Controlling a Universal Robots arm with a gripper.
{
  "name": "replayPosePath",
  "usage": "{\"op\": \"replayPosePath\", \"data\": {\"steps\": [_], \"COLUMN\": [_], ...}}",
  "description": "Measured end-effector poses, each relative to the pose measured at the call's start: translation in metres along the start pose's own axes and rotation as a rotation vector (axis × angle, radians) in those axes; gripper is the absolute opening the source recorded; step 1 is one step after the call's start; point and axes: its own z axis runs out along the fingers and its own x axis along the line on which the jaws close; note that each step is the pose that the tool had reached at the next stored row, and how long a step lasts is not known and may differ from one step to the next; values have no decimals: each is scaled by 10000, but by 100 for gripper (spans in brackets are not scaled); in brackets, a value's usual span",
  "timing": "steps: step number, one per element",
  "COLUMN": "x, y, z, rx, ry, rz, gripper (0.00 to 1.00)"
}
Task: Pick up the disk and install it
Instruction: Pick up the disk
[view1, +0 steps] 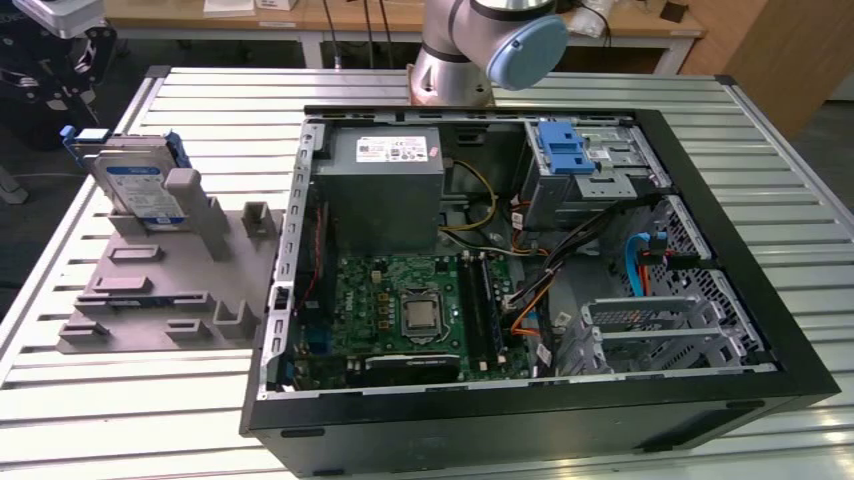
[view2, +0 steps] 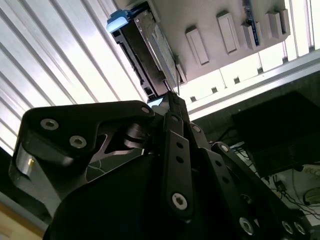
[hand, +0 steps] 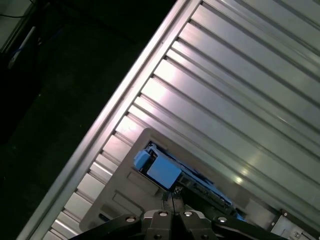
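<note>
In the exterior view, the arm (view1: 461, 45) is rising from its base just behind the open computer case (view1: 534, 425), and its pale wrist part (view1: 60, 15) is hanging well off to the exterior view's left of the case. The disk (view1: 140, 190) is standing upright on edge in a grey fixture (view1: 160, 290), beside the case's left wall, on the slatted metal table (view1: 120, 420). Inside the case, a grey box with a white sticker (view1: 384, 185) is sitting at the rear, a green motherboard (view1: 414, 310) is lying in front of it, and a blue latch piece (view1: 567, 148) is resting on a metal cage at the rear right. In the second wrist view, the gripper (view2: 172, 100) is pointing at the disk's near edge, close to it but not clearly touching; its jaws are pressed together and holding nothing. In the first wrist view, the joined fingertips (hand: 171, 201) are hovering just beside the disk's blue bracket, with nothing standing between them, and the fixture is lying near the table's edge.
</note>
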Motion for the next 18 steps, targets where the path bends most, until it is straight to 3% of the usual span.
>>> {"op": "replayPosePath", "data": {"steps": [18], "x": [0], "y": [0], "z": [0], "rx": [-5], "ry": [34], "rz": [-1028], "gripper": [11]}}
